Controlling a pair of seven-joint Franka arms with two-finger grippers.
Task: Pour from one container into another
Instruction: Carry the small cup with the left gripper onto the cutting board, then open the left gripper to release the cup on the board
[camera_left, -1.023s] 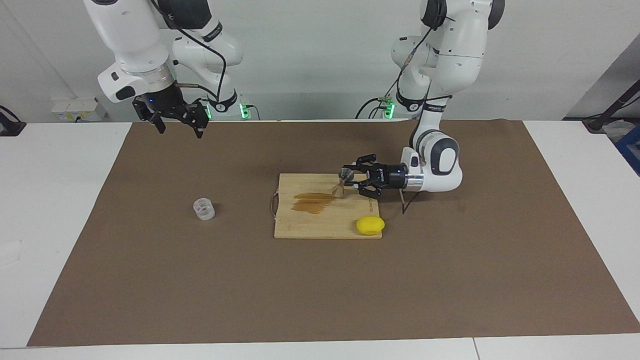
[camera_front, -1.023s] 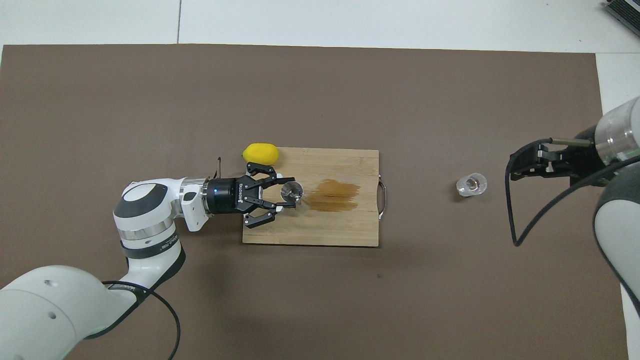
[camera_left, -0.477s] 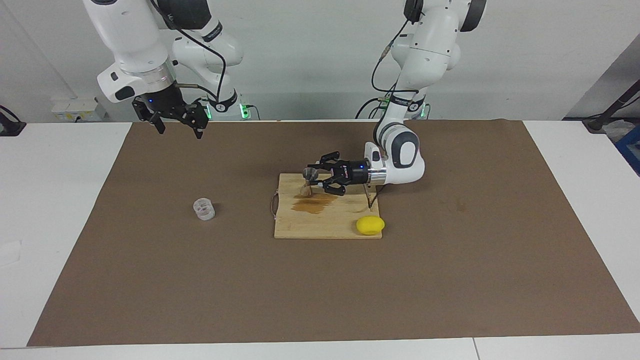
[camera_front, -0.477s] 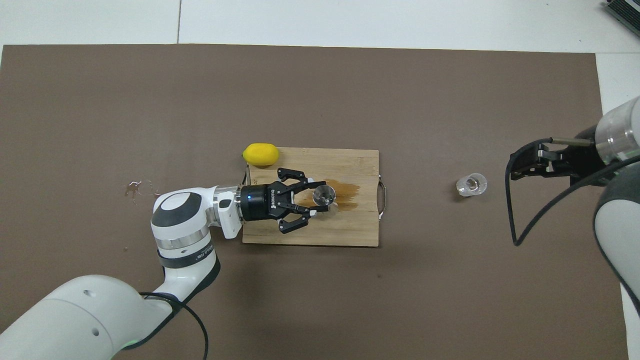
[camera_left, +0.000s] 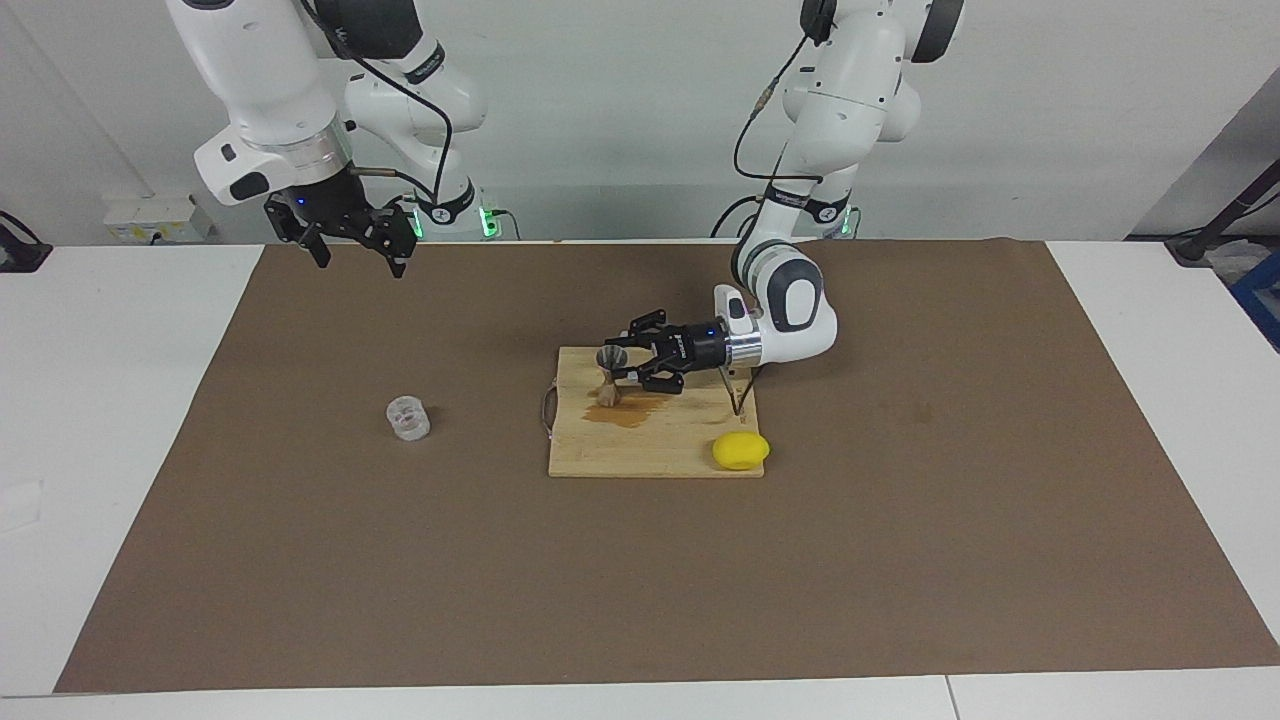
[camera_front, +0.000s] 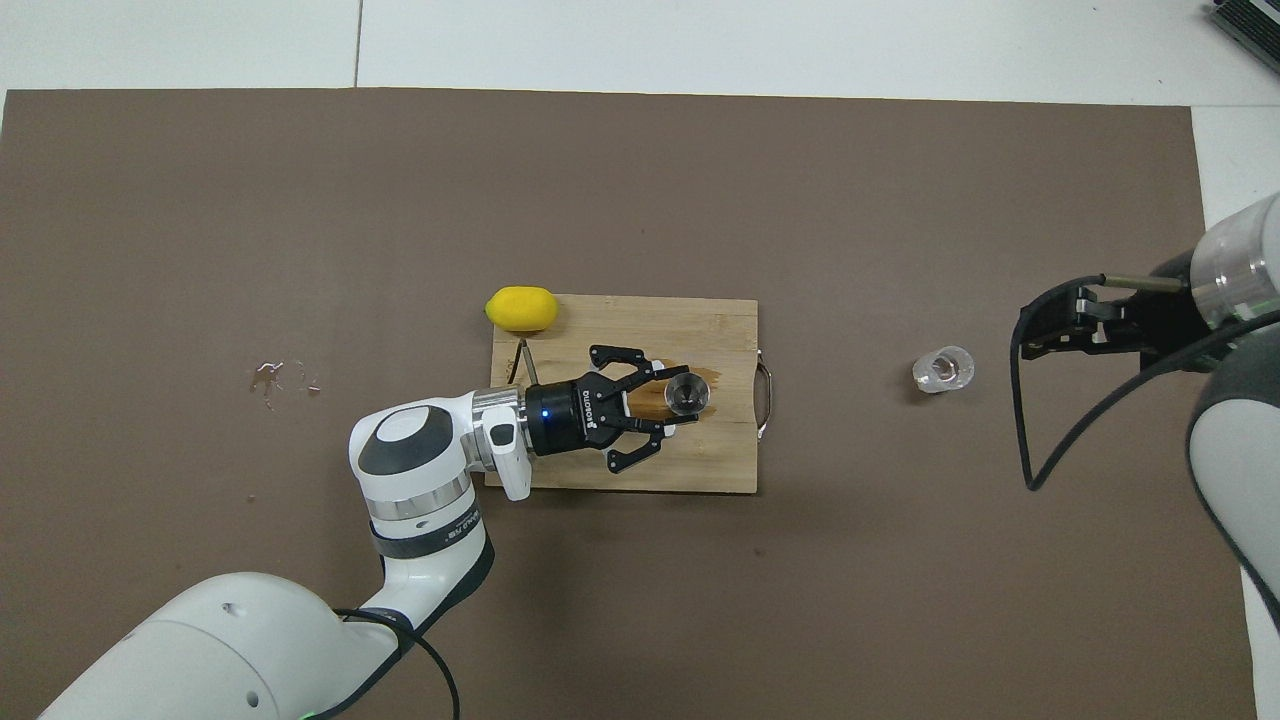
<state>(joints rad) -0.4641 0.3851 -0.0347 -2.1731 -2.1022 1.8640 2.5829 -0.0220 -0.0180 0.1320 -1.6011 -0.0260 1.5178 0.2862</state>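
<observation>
Two arms are mine, and only one is low over the work. My left arm comes down from its base, bends sharply at the elbow, and lays its forearm nearly level above the wooden cutting board (camera_left: 650, 440), wrist pointing toward the right arm's end of the tabletop (camera_left: 120, 480). My left claw (camera_left: 622, 368) is clamped sideways on the metal jigger (camera_left: 608, 375) at its narrow waist, the outer links splayed while the fingertips pinch in. The jigger stands upright, its open upper cone facing up, its lower cone at or just above the board beside a brown wet stain (camera_left: 630, 410); whether it touches the wood I cannot tell. From overhead the jigger (camera_front: 687, 393) sits over the stain's edge, near the board's metal handle (camera_front: 765, 400).

My right arm waits, raised, its right claw (camera_left: 355, 245) hanging with fingers spread and holding nothing, over the brown mat (camera_left: 900, 560) near its right end, about midway between front and back. The glass tumbler (camera_left: 408, 418) stands alone on the mat, well apart from the board, toward the right arm's end. Overhead, the tumbler (camera_front: 942, 369) lies just beside my right claw (camera_front: 1030, 335).

A yellow lemon (camera_left: 740, 450) rests at the board's corner, toward the left arm's end.
</observation>
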